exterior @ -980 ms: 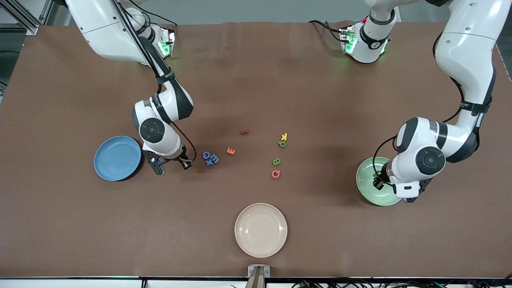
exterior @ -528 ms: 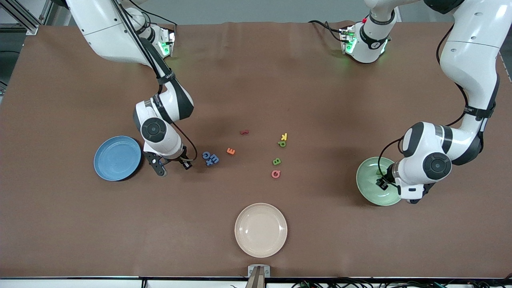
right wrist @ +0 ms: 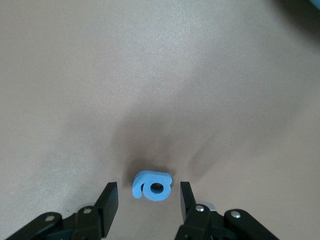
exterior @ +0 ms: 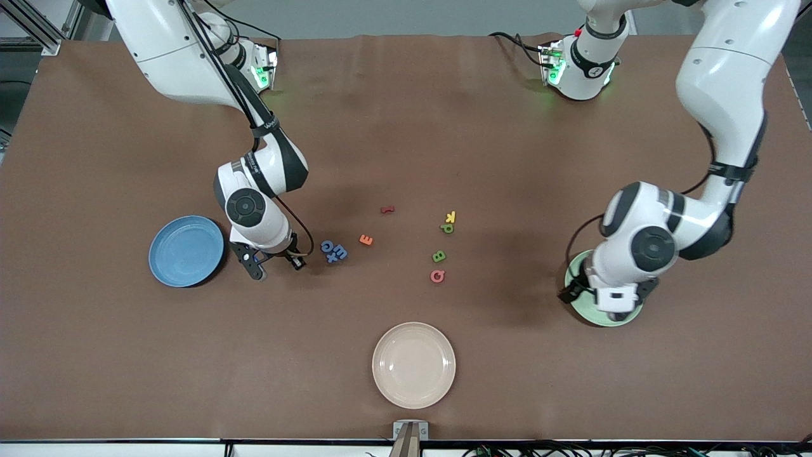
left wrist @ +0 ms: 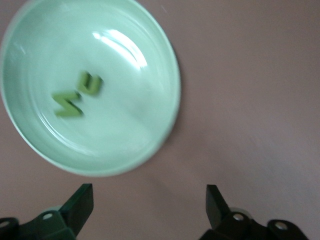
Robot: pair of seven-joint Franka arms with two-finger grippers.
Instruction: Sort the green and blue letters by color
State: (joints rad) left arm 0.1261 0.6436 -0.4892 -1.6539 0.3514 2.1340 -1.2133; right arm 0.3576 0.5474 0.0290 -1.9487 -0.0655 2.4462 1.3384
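Left gripper (left wrist: pixel 147 210) swung off green plate (left wrist: pixel 165 125), jaws spread; right gripper (right wrist: pixel 146 200) jaws straddle blue letter (right wrist: pixel 152 186), not pinching.

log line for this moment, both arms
left gripper: open beside green plate, two green letters in it | right gripper: open around blue letter on table, near blue plate

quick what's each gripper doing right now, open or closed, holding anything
Left gripper: open, empty, beside the green plate that holds two green letters.
Right gripper: open, fingers either side of a blue letter on the table, not gripping it.
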